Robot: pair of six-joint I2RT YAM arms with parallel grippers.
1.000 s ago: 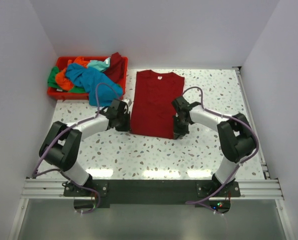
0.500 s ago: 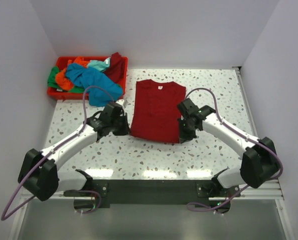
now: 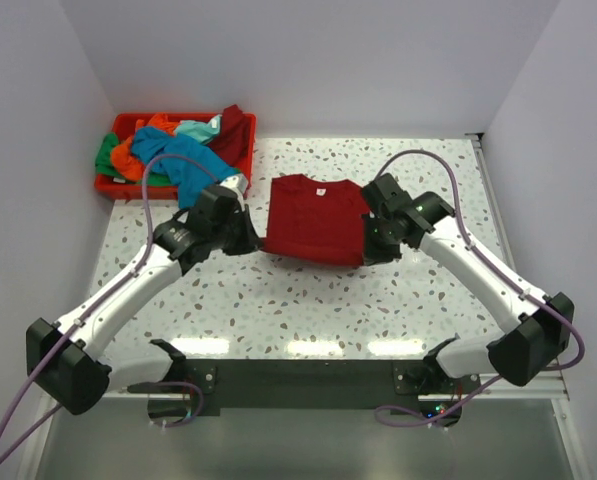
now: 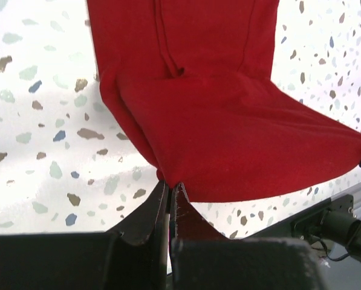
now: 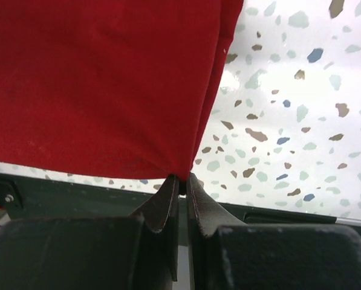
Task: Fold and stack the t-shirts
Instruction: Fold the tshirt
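A large dark red t-shirt (image 3: 316,218) lies mid-table with its collar towards the back; its near hem is lifted off the table and carried over the rest. My left gripper (image 3: 252,240) is shut on the hem's left corner, and in the left wrist view the dark red t-shirt (image 4: 228,121) hangs from the left gripper (image 4: 170,188). My right gripper (image 3: 370,250) is shut on the right corner; the right wrist view shows the cloth (image 5: 101,78) pinched at the right gripper (image 5: 182,179). More t-shirts (image 3: 168,150) in teal, orange and green are heaped at the back left.
A red plastic bin (image 3: 113,186) at the back left holds the heap, and a teal shirt spills over its front edge near my left arm. The speckled white table (image 3: 308,300) has white walls on three sides and a black rail at its near edge.
Both grippers have lifted the near hem and carried it towards the back, so the red shirt now looks shorter. Both arms have stretched further out.
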